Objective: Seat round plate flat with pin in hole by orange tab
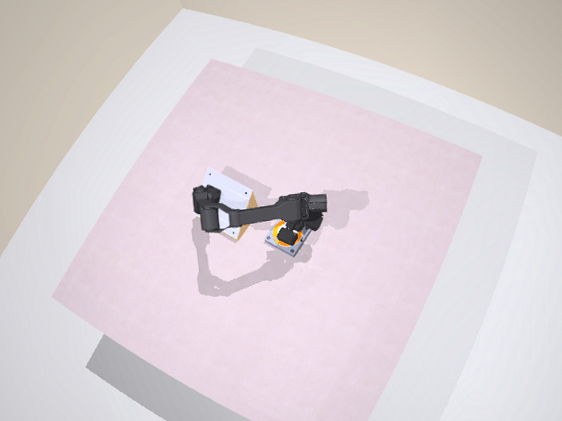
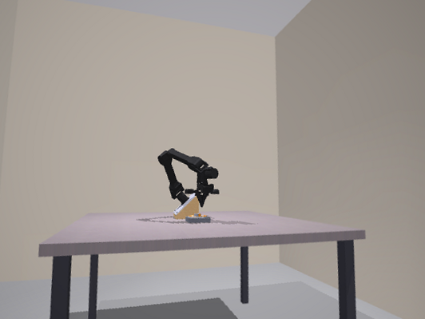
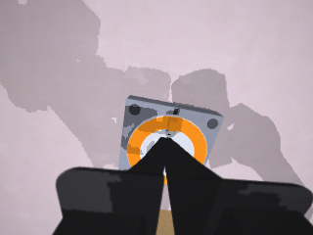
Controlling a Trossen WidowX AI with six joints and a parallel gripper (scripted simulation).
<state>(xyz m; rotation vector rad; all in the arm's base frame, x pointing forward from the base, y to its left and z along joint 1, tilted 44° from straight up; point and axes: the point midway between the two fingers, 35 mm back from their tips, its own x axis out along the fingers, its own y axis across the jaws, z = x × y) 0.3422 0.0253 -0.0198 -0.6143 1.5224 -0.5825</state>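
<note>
In the top view, the arm's white mounting plate [image 1: 228, 191] on its tan wedge-shaped stand [image 1: 246, 216] is seen at the left of the group, on the pink table top [image 1: 356, 231]. From it the black arm [image 1: 255, 211] is stretched rightward to the wrist, which is bent down over the grey square base [image 1: 289, 247]. The orange round plate [image 1: 279, 227] is found on that base, mostly hidden by the gripper [image 1: 288, 236] standing over it. In the exterior view the same order is kept: stand [image 2: 190, 209] at the left, then the gripper [image 2: 200, 204] pointed down at the low grey base [image 2: 198, 220], on which only a sliver of orange can be made out. In the wrist view the base [image 3: 132, 142] is seen with dark screw holes at its far corners, and the round plate [image 3: 139, 142], an orange ring around a pale centre, is laid within the base's outline. The gripper [image 3: 164, 141] is pressed together with nothing between the fingers, and their joined tips are seen over the plate's pale centre, just below the far part of the ring. A small dark mark is seen on the ring just beyond the tips, and the ring is a deeper orange there; whether this is the tab, the hole or the pin cannot be told. Whether the tips touch the plate, and whether it lies flat, cannot be told either.
</note>
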